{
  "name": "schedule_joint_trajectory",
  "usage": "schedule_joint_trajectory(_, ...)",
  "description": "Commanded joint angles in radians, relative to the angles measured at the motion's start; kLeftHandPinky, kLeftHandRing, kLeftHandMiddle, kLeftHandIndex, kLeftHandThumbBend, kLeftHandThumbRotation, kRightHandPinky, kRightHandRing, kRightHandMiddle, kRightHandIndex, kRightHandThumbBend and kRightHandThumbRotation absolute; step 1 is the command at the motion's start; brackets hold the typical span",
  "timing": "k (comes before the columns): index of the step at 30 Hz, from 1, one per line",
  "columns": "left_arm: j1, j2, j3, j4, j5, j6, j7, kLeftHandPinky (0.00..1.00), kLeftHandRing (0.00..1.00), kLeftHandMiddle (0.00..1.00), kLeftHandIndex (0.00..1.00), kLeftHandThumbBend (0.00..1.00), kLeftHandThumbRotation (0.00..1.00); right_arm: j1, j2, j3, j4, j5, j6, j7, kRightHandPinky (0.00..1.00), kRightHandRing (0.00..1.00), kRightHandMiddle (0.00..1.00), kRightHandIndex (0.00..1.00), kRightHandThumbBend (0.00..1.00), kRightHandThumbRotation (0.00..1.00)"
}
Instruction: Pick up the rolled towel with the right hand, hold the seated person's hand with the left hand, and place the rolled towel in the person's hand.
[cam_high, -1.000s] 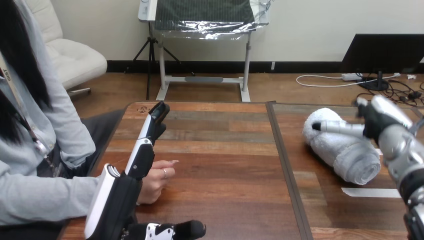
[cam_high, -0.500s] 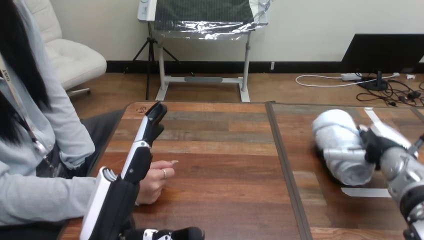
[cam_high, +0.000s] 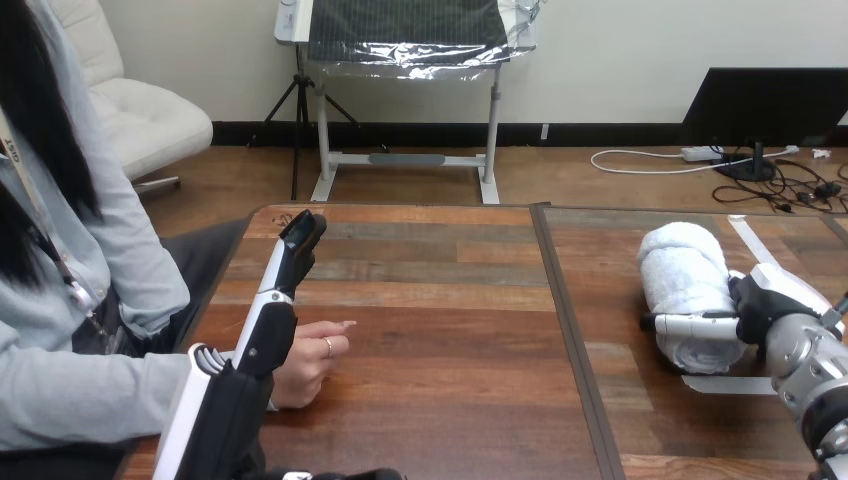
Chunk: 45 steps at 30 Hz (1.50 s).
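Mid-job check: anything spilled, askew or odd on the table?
Nothing spilled or damaged. The rolled towel lies intact at the right of the table, by the right hand. One oddity: the person's hand, beside the left hand, is curled, not open.

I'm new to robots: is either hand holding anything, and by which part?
The right hand is at the closer end of the rolled towel, a finger across it, but whether it has a grasp is unclear. The left hand, held straight beside the person's hand, holds nothing.

Person's hand (cam_high: 315, 362) partly behind left hand (cam_high: 228, 408); right hand's grasp of towel (cam_high: 685, 270) unclear
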Motion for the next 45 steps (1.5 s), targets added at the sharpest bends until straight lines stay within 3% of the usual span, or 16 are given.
schedule_joint_trajectory(1,-0.012,0.002,-0.009,-0.072,-0.03,-0.024,0.0,1.0,1.0,1.0,1.0,1.0,0.58,0.034,0.057,0.003,0.006,0.007,0.007,0.015,0.41,0.7,0.79,0.93,0.96,0.61)
schedule_joint_trajectory(5,0.003,0.002,-0.016,-0.087,-0.045,-0.025,-0.002,1.0,1.0,1.0,1.0,1.0,0.58,0.045,0.065,-0.003,0.007,0.012,0.02,0.008,0.39,0.66,0.76,0.91,0.96,0.6)
schedule_joint_trajectory(10,0.027,0.004,-0.022,-0.116,-0.061,-0.01,-0.008,1.0,1.0,1.0,1.0,1.0,0.58,0.057,0.072,0.004,0.008,0.005,0.028,-0.005,0.42,0.69,0.78,0.86,0.95,0.58)
schedule_joint_trajectory(14,0.039,0.011,-0.033,-0.131,-0.082,-0.004,-0.016,1.0,1.0,1.0,1.0,1.0,0.57,0.066,0.08,0.007,0.008,0.001,0.038,-0.044,0.45,0.72,0.78,0.81,0.93,0.52)
schedule_joint_trajectory(23,0.053,0.015,-0.037,-0.15,-0.104,-0.003,-0.028,0.99,1.0,1.0,1.0,1.0,0.55,0.089,0.098,0.007,0.007,-0.004,0.048,-0.161,0.43,0.65,0.71,0.72,0.9,0.27)
schedule_joint_trajectory(30,0.059,0.02,-0.035,-0.161,-0.107,0.006,-0.038,0.99,1.0,1.0,1.0,1.0,0.54,0.096,0.098,-0.01,0.006,0.011,0.021,-0.192,0.41,0.61,0.66,0.64,0.88,0.07)
schedule_joint_trajectory(37,0.063,0.01,-0.029,-0.172,-0.097,0.017,-0.04,0.98,1.0,1.0,1.0,1.0,0.55,0.096,0.098,-0.034,0.005,0.036,0.004,-0.216,0.42,0.57,0.62,0.55,0.86,0.01)
schedule_joint_trajectory(45,0.046,0.014,-0.028,-0.158,-0.095,0.014,-0.046,0.95,1.0,1.0,1.0,1.0,0.57,0.094,0.101,-0.072,0.001,0.075,-0.034,-0.239,0.41,0.54,0.59,0.53,0.85,0.0)
